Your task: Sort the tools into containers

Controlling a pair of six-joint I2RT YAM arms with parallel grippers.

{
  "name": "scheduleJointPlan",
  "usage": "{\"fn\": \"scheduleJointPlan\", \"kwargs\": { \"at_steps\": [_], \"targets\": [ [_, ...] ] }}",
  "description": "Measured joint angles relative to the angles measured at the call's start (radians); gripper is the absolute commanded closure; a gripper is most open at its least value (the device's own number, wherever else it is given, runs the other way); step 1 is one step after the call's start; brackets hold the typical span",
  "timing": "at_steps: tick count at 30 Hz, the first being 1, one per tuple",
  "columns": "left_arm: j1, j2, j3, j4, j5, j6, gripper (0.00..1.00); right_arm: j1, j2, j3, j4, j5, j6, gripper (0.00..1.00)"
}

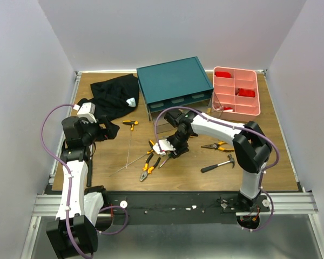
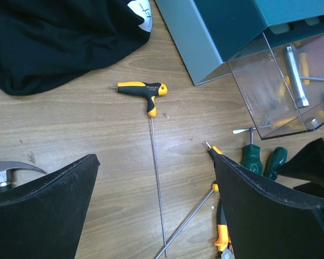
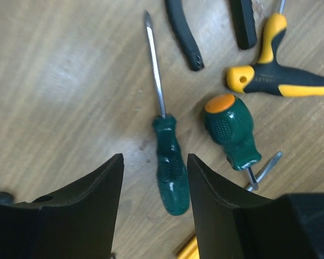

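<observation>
**Lining up on a green screwdriver**

Hovering over the tool pile at the centre of the tabletop point(image 1: 108, 167), the right gripper point(image 3: 154, 162) has its jaws set either side of the long green-handled screwdriver point(image 3: 170, 172). They are partly open and grip nothing yet. The handle lies between them with its blade pointing off to 12 o'clock in the wrist view, a placing that suits a pinch across the thick handle, not the thin shaft.

A stubby green screwdriver point(image 3: 232, 132) with an orange cap lies just beside it at 3 o'clock, near enough that the jaws could nudge it. A yellow-and-black T-handle key point(image 3: 275, 81) lies at 1 o'clock.

The left gripper point(image 2: 154, 162) hangs at 9 o'clock of the tabletop with its jaws fully apart and empty, probably kept there to leave the pile free. Another T-handle key point(image 2: 143, 91) lies below it.

The teal cabinet point(image 1: 174, 81) stands at 12 o'clock, the pink tray point(image 1: 256, 102) at 1 o'clock and the black cloth point(image 1: 116, 94) at 11 o'clock. Pliers point(image 1: 148, 167) and a hammer point(image 1: 218, 164) are unsorted, so I judge the job far from done.
</observation>
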Motion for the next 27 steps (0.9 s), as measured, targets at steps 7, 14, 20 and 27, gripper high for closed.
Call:
{"fn": "scheduleJointPlan", "kwargs": {
  "at_steps": [7,14,20,27],
  "targets": [
    [0.015,-0.002,0.0,-0.001,0.0,-0.001,0.01,0.0,0.044,-0.034,0.113,0.102,0.013,0.48],
    [0.021,-0.009,-0.004,-0.001,0.0,-0.006,0.01,0.021,0.028,-0.089,0.176,0.185,-0.009,0.94],
    [0.021,-0.001,-0.006,0.005,0.005,-0.021,0.01,0.034,-0.051,-0.101,0.066,0.168,-0.001,0.99],
    [-0.013,0.086,0.004,0.042,0.013,-0.035,0.01,0.032,-0.265,0.153,-0.124,0.088,0.074,0.99]
  ]
}}
